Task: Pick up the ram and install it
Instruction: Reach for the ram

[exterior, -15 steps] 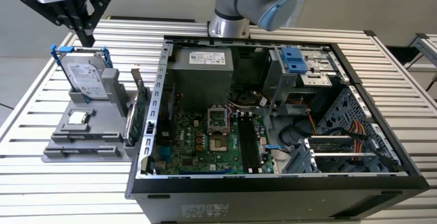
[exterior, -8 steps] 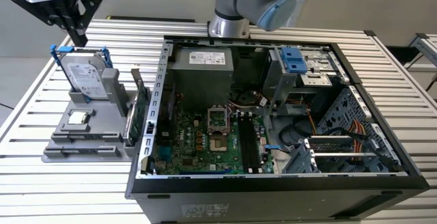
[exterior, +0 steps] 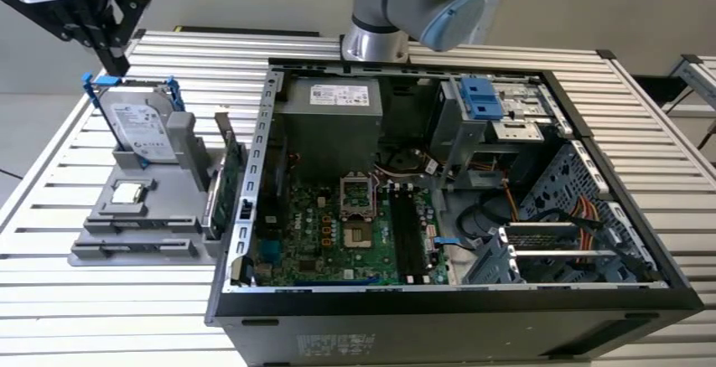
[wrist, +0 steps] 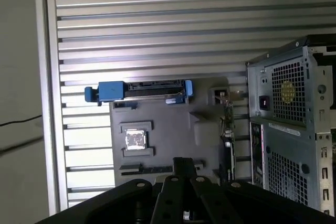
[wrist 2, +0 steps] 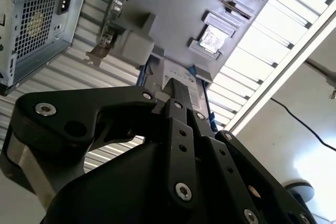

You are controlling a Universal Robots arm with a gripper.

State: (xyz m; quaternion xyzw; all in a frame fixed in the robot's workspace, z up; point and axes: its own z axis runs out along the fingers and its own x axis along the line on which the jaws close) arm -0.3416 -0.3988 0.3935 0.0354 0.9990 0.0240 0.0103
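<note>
Slatted metal table (exterior: 67, 317) carries an open computer case (exterior: 448, 321). To the exterior view's left of the case is a grey holder (exterior: 101, 254). It has a hard drive (exterior: 143, 128) upright at its far end, a square chip (exterior: 131, 192) in its middle and a green card (exterior: 230, 183) on edge beside the case.

In the first wrist view the ram (wrist: 152, 169) looks to be the thin dark strip on edge in the holder's long slot, just on the near side of the chip. It is too thin to be sure.

The gripper (exterior: 110, 57) hangs well above the hard drive, fingers pressed together and holding nothing.

For a good pick, the fingers should spread first and centre over the strip's middle. They should then close on its flat faces and lift straight up, clear of the card.
</note>
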